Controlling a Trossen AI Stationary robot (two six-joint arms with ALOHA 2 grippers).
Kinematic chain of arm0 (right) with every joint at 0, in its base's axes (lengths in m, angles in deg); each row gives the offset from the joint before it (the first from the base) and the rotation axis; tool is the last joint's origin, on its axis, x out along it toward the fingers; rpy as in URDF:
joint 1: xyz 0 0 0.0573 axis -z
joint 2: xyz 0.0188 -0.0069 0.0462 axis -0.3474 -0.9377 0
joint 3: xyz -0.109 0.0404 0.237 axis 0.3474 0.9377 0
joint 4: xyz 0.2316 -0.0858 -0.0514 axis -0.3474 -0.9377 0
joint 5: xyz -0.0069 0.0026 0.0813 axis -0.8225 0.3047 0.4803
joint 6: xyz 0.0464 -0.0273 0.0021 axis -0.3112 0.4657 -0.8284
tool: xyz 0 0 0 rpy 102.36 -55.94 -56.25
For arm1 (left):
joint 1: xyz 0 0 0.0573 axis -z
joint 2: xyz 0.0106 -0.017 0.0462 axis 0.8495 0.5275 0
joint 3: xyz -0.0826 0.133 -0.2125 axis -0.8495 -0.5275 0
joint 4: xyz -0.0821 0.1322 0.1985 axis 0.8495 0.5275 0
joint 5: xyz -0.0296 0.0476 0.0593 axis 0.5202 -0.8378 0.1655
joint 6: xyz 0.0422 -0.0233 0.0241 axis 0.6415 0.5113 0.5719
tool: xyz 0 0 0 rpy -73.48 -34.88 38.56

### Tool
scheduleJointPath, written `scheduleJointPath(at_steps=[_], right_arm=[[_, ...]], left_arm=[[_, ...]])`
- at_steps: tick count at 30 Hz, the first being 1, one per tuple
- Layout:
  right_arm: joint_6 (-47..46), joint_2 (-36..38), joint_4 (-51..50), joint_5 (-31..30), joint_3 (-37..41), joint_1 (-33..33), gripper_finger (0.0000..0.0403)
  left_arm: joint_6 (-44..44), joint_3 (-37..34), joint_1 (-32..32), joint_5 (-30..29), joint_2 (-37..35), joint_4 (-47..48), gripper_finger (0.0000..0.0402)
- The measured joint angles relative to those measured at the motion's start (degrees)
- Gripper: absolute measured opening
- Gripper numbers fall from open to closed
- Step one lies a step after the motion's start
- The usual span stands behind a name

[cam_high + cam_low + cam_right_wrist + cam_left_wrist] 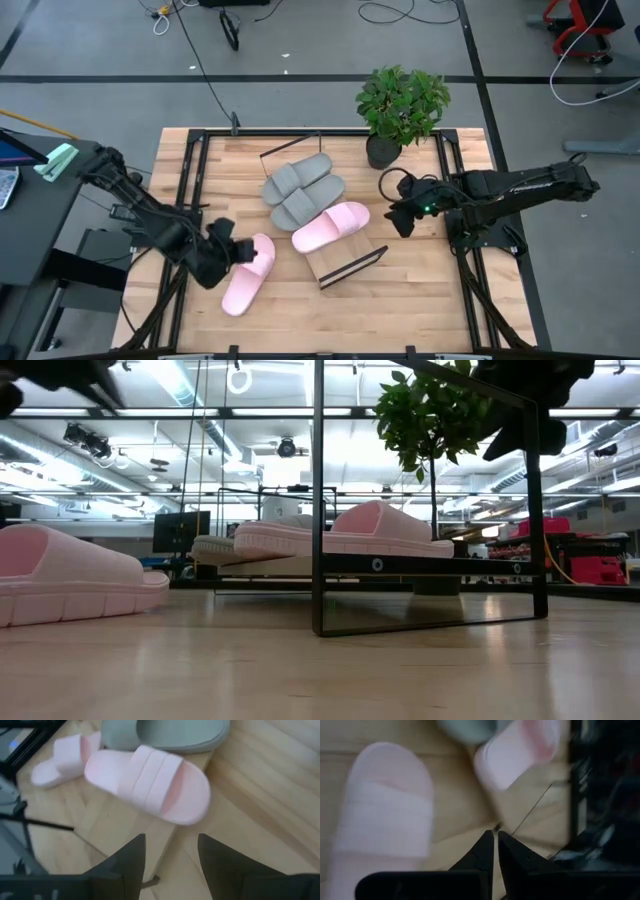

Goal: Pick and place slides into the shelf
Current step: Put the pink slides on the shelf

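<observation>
On the bench [420, 300] the shelf [340, 262] sits mid-top w/ two grey slides [300, 190] and one pink slide [331, 226] on it; the last pink slide [246, 280] lies off it, on the bench just beside my left tool [252, 255]. That tool's fingers are together, gripping nothing, so I'd part them wide, drop over the strap, clamp there, then lift clear of the black end frame before setting down next to its twin. Right tool [392, 213] hovers by the shelf's far end, fingers apart, empty; I'd keep it out of the way.

three slides [305, 196] on shelf [322, 262], one pink slide [246, 275] beside
</observation>
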Motion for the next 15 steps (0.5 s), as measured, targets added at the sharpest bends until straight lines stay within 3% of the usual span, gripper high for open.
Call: scheduleJointPath(at_steps=[9, 15], right_arm=[[3.72, -0.01, 1.1, 8.67, 0.0, -0.89, 0.0185], [3.27, -0.01, 3.95, 9.36, 0.0, -0.89, 0.0185]], left_arm=[[12.95, 0.02, 3.46, 10.77, 1.29, -0.04, 0.003], [37.51, 0.02, 4.44, 22.43, 1.86, 3.3, 0.0061]])
